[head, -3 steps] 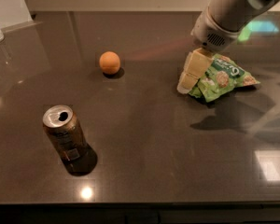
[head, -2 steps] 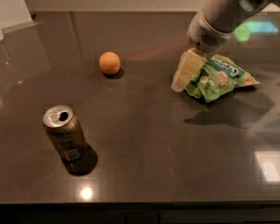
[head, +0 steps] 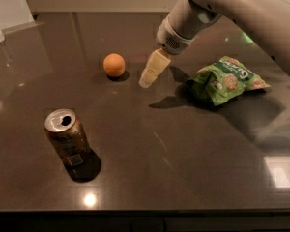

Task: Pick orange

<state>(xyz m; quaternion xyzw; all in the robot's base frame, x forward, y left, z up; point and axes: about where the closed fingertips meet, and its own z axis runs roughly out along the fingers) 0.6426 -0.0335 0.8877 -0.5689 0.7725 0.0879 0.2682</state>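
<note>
Camera view: my gripper (head: 147,80) hangs just right of the orange (head: 114,65), not touching it; whether it's open or closed, I can't tell. Orange sits far-left on the table (head: 193,168). Soda can (head: 67,138) near left, green chip bag (head: 225,79) right.

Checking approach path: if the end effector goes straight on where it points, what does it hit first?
Likely the table, just right of the orange. The end effector points down-left and seems to miss the fruit; depth is unclear.
</note>
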